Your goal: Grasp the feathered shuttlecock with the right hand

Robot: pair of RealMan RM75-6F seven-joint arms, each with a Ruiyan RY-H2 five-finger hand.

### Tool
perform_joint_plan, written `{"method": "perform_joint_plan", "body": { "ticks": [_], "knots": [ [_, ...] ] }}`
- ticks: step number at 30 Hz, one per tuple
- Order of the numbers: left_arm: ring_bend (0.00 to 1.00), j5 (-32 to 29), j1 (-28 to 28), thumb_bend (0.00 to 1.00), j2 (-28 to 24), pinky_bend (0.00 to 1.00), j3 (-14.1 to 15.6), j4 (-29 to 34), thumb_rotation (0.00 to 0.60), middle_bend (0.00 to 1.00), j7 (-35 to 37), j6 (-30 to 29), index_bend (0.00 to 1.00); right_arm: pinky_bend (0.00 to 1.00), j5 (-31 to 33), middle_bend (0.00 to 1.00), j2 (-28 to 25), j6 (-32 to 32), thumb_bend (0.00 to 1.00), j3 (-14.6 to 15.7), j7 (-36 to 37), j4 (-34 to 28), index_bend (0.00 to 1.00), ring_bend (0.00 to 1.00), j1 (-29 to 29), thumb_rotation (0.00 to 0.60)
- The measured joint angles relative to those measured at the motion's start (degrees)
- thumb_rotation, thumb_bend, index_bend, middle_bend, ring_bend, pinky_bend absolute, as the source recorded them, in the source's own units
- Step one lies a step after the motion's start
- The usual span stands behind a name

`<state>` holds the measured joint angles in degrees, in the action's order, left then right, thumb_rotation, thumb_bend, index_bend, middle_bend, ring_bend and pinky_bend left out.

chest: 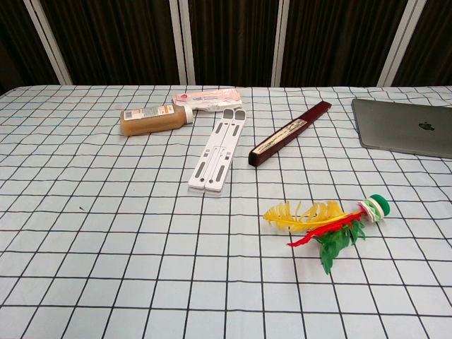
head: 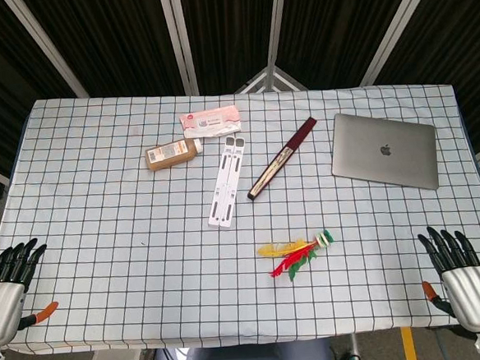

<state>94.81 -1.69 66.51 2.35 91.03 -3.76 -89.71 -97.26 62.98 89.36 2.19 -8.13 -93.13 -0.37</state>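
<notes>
Head view: we found the feathered shuttlecock (head: 298, 252) lying flat near the table's front edge, at ten o'clock from the right hand (head: 461, 273), well apart. That hand held nothing, fingers spread. Chest view: shuttlecock (chest: 328, 224) only; no hand showed.

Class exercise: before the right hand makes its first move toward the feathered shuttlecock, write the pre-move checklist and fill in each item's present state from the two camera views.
1. Feathered shuttlecock in plain sight, lying free on the checked tablecloth: ok.
2. Right hand holds nothing, fingers apart, at the table's near right edge: ok.
3. Path from right hand to shuttlecock free of other things: ok.
4. Nearest neighbours, the closed folding fan and the white folding stand, lie apart from the shuttlecock: ok.
5. Left hand parked at the near left edge, out of the way: ok.
6. Right hand seen in the chest view for close guidance: not ok, it is out of that frame.
</notes>
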Motion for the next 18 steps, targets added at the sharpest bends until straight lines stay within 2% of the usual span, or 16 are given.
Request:
{"method": "perform_joint_plan", "body": {
  "ticks": [9,14,18],
  "knots": [
    [0.00,0.6,0.0,0.00,0.0,0.00,0.1,0.1,0.600,0.00,0.0,-0.2,0.00,0.00,-0.4,0.00,1.4,-4.4,0.39,-2.2,0.6,-3.1,0.01,0.00,4.6,0.600],
    [0.00,0.2,0.0,0.00,0.1,0.00,-0.3,-0.2,0.600,0.00,-0.1,-0.5,0.00,0.00,0.0,0.00,4.2,-10.7,0.39,-3.2,-0.8,-7.2,0.18,0.00,8.6,0.600],
    [0.00,-0.1,-0.1,0.00,0.2,0.00,-0.4,-0.5,0.600,0.00,0.2,-0.3,0.00,0.00,1.3,0.07,8.7,-15.1,0.39,-3.8,-3.4,-9.0,0.29,0.00,11.1,0.600]
  ]
}}
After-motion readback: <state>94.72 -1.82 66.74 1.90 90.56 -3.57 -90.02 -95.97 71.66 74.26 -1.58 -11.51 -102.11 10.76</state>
